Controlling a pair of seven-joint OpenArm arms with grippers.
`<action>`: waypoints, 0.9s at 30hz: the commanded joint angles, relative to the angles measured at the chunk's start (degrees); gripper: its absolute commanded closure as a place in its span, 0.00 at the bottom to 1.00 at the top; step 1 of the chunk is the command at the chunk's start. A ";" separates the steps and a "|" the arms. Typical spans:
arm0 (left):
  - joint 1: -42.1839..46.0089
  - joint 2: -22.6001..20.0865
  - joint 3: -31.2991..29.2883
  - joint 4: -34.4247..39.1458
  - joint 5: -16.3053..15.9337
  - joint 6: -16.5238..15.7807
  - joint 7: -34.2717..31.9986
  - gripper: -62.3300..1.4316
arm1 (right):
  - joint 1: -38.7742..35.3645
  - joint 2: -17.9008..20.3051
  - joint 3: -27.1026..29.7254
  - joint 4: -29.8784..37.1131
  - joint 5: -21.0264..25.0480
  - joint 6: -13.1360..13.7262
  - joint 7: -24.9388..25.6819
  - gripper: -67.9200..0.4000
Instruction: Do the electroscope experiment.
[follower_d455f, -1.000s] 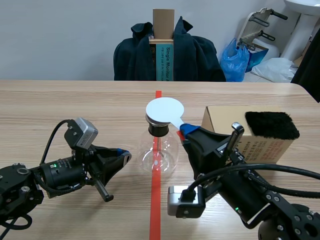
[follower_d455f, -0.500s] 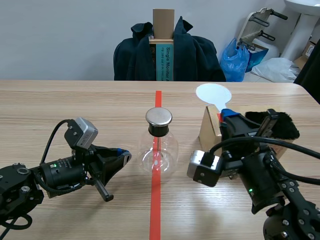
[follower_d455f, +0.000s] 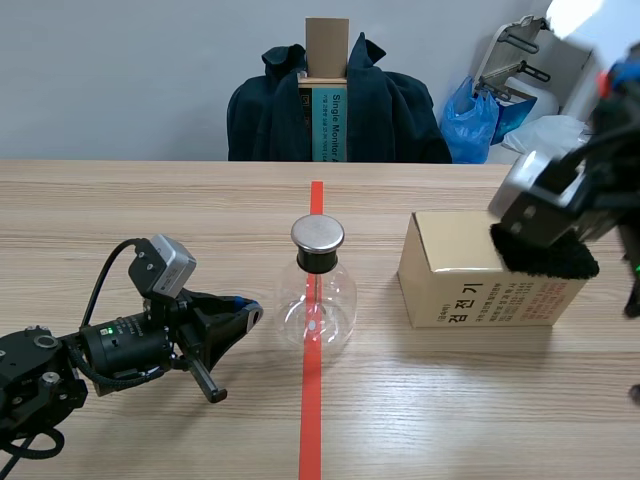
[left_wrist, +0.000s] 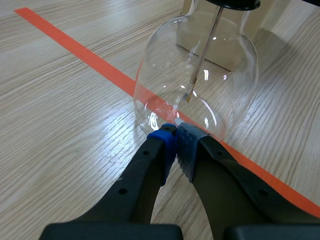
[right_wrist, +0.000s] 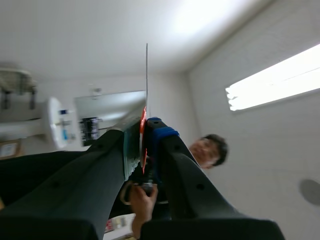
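Scene view: we see the wooden table (follower_d455f: 120, 210) with the cardboard box (follower_d455f: 450, 270) at centre right, black fur (follower_d455f: 545, 255) on top. The glass electroscope flask (follower_d455f: 318, 300) stands mid-frame. Our left gripper (follower_d455f: 245, 312), lower left, is clenched on nothing, its tips just beside the flask. Our right gripper (right_wrist: 144, 131), raised at upper right, grasps the thin white paddle (right_wrist: 147, 75).

clear capped electroscope flask (follower_d455f: 316, 305) upright on tape (follower_d455f: 310, 420); white paddle (follower_d455f: 575, 14) high in right claw (right_wrist: 144, 126)
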 joint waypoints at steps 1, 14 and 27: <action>-0.15 0.13 -0.28 1.46 -0.57 -0.37 -0.81 0.93 | -0.02 0.48 2.91 4.61 0.02 -3.45 -0.59 0.98; 0.79 -1.86 -0.35 2.78 -0.90 -1.95 -1.07 0.93 | -1.31 0.44 22.36 33.22 6.62 -3.45 -2.67 0.98; 25.11 -22.82 -14.64 30.25 -8.55 -5.14 -3.74 0.19 | -1.29 0.44 27.98 40.00 11.50 -3.45 -2.45 0.98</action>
